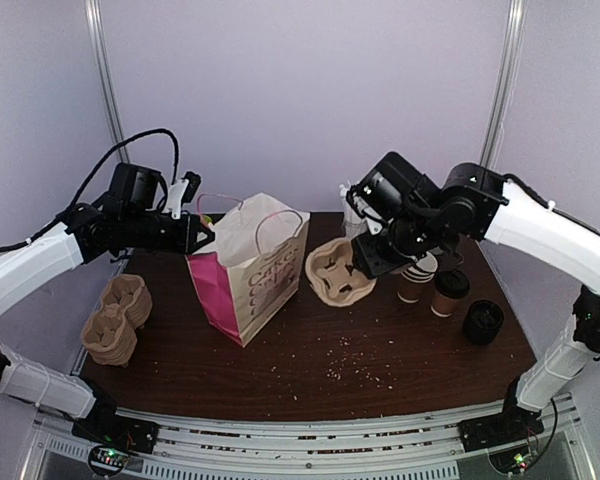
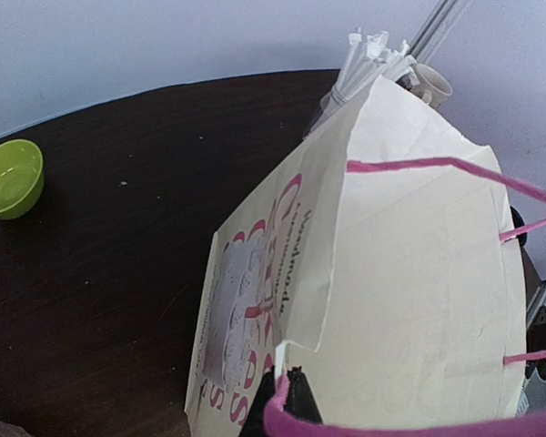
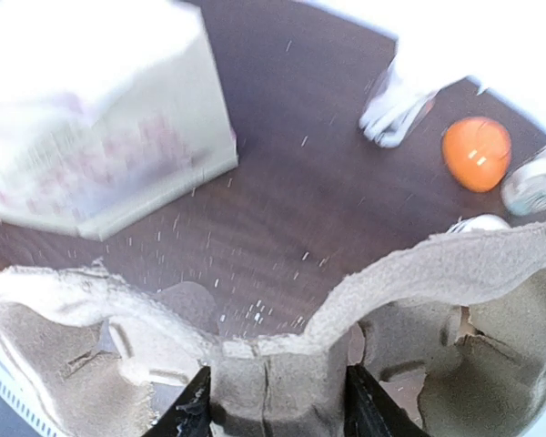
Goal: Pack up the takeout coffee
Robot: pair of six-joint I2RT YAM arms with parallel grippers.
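A stack of lidless brown paper cups and a brown takeout coffee cup with a black lid stand at the table's right, and a second black-lidded one (image 1: 483, 322) sits nearer the front. My right gripper (image 1: 365, 265) (image 3: 275, 401) holds the middle wall of a moulded pulp cup carrier (image 1: 338, 272) (image 3: 273, 378), which hangs tilted just left of the cups. My left gripper (image 1: 202, 228) (image 2: 287, 382) is shut on the upper rim of the white and pink paper bag (image 1: 250, 268) (image 2: 409, 273), by its pink cord handle (image 2: 437, 166). The bag stands upright at centre-left.
A stack of spare carriers (image 1: 118, 318) lies at the left edge. Behind the bag are a green bowl (image 2: 11, 177), a bundle of white straws (image 2: 373, 53) and a cream mug (image 2: 432, 84). An orange bowl (image 3: 476, 153) sits further off. Crumbs dot the dark table (image 1: 360, 360).
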